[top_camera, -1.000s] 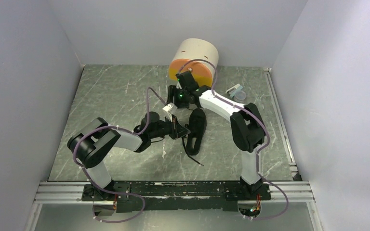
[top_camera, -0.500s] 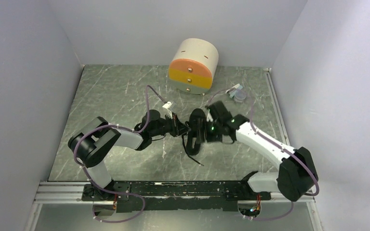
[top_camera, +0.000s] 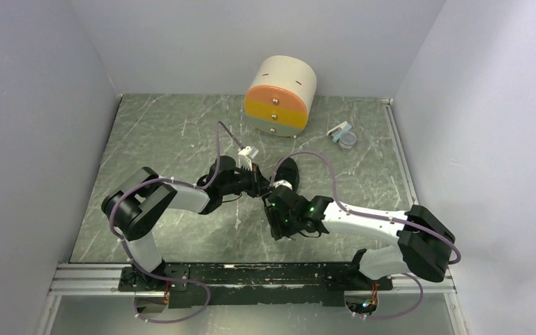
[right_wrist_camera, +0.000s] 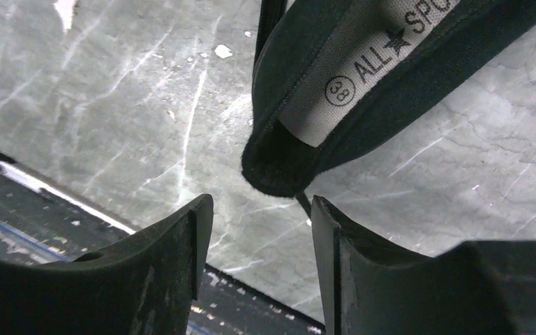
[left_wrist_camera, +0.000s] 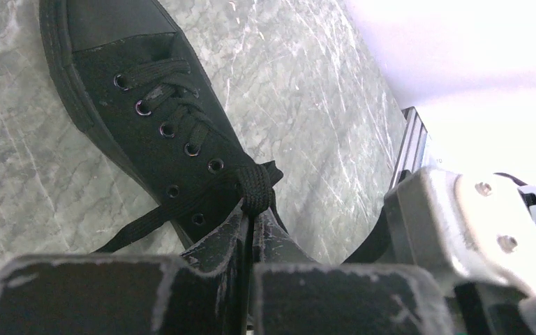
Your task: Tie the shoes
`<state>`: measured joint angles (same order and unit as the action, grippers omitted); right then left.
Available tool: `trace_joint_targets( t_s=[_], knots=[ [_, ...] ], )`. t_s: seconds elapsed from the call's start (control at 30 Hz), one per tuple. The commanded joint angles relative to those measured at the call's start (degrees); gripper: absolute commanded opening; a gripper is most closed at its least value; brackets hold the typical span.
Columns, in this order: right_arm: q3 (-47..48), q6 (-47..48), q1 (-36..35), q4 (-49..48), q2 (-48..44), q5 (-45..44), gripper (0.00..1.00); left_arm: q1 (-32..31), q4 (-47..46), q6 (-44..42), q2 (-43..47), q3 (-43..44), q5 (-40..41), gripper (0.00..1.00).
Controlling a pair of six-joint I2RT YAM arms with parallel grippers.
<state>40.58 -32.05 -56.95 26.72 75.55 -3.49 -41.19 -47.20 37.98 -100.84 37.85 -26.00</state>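
Shoe (top_camera: pixel 287 170): one black low-cut lace-up, lying on the marbled desk (top_camera: pixel 167 139) on the arm-base side of the round drawer box (top_camera: pixel 283 96). Its toe points toward the box and its heel away from it. In the top view I see little but the toe end, because both arms cover the rest.

Left hand (left_wrist_camera: pixel 250 225): I read it as fully closed. The fingers (left_wrist_camera: pixel 216 241) are pressed together with no gap, pinching the black lace (left_wrist_camera: pixel 255 190) right at the knot by the top eyelets. The eyelet rows run up the shoe toward the toe cap. One loose lace strand trails off the shoe's side across the desk, away from the box.

Right hand (right_wrist_camera: pixel 259 207): about half open, and I see nothing in it. It sits at the heel end, the end farthest from the box. The rounded heel edge lies just past the fingertips (right_wrist_camera: pixel 199 209), in line with the gap between them. I cannot tell whether it touches. A printed label (right_wrist_camera: pixel 363 63) inside the shoe shows "38" and "ALL".

A small clear container (top_camera: pixel 345 134) lies on the desk to the right of the box, well apart from the shoe.
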Motion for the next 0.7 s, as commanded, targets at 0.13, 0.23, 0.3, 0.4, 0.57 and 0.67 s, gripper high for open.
trace_joint_targets(
  t_s=[0.13, 0.23, 0.3, 0.4, 0.57, 0.67],
  knots=[
    [-4.3, -2.6, -6.1, -6.7, 2.2, -10.8, 0.47, 1.4, 0.0, 1.3, -1.0, 1.3, -2.2, 0.05],
    [-3.3, -3.1, -7.3, -6.1, 5.5, -13.2, 0.36, 1.5, 0.1, 1.4, -1.6, 1.5, -2.5, 0.05],
    [-3.3, -2.7, -7.9, -7.0, 7.2, -13.6, 0.29, 1.5, -0.3, 1.5, -1.8, 1.4, -2.5, 0.05],
    [-3.8, -3.1, -8.6, -6.9, 4.5, -13.6, 0.04, 1.5, -0.5, 1.2, -1.8, 1.4, -2.3, 0.05],
    [1.3, -6.0, -8.6, 3.9, -8.5, -15.7, 0.00, 1.5, 0.4, 0.6, -1.5, 1.6, -2.2, 0.05],
    [6.1, -5.0, -7.4, 9.4, -14.3, -18.1, 0.00, 1.5, 0.5, 0.1, -0.9, 1.6, -2.0, 0.05]
  ],
)
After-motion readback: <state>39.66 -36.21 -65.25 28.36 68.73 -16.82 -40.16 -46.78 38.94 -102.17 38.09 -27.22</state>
